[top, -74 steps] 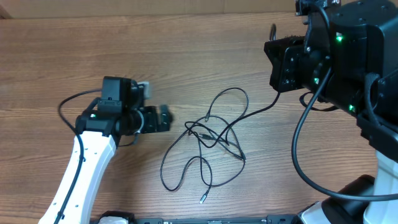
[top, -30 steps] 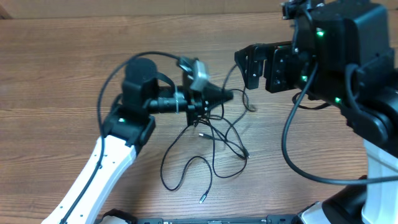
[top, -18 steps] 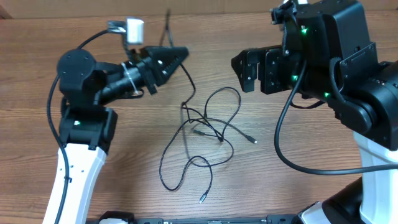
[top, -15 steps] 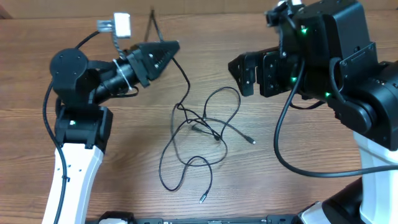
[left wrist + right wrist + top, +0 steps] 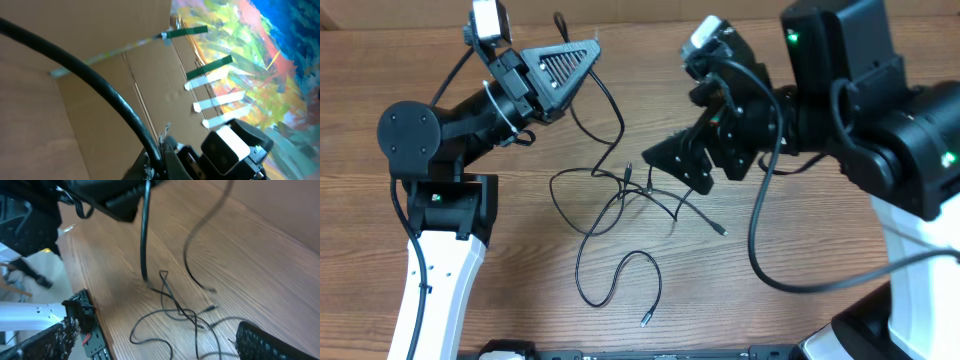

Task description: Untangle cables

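Near you, a loop of the cables (image 5: 630, 255) lies slack on the surface (image 5: 530, 250). Your right jaws, wide open, have moved in beside the knot (image 5: 638, 188). Farther back, your left jaws pinch one strand and have lifted it, which loosens the knot.

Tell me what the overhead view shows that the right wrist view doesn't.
Only overhead: much of both arms, with the right end effector open near the cables. Only right wrist: its fingers close up and the room beyond the table. Both: those cables tangled on that table, one strand held up by the shut left end effector.
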Controlling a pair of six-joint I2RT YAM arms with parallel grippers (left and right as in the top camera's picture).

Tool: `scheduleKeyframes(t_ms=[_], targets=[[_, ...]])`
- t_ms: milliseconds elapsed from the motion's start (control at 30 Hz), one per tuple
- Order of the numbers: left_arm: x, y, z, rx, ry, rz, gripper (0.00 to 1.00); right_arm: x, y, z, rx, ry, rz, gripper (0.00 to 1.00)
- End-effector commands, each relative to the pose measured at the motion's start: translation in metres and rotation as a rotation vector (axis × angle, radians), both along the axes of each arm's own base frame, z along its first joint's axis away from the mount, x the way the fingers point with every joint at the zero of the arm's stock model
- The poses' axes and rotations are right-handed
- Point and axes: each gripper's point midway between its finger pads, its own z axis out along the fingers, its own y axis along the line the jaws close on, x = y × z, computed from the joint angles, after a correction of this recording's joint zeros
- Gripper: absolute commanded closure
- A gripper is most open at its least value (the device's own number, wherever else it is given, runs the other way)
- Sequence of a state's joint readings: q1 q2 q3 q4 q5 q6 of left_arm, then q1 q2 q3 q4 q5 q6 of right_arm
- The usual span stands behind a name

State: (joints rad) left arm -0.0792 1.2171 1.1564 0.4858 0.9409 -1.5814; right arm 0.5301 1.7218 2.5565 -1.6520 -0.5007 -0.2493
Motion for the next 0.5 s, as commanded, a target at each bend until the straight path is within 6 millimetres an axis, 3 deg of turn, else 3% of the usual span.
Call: scheduleKeyframes(t_ms=[0, 200, 467], targets=[[-0.019, -0.012, 0.012, -0.008, 0.001, -0.075, 0.96, -0.005, 0.013, 0.002, 0.047, 0.004, 0.097, 0.00], [-0.031, -0.042, 0.014, -0.009, -0.034, -0.117, 0.96, -0.003, 0.025, -0.003, 0.074, 0.052, 0.141, 0.00], [-0.031, -0.050, 0.005, 0.005, 0.004, -0.131, 0.96, -0.004, 0.029, -0.005, 0.080, 0.068, 0.158, 0.40]])
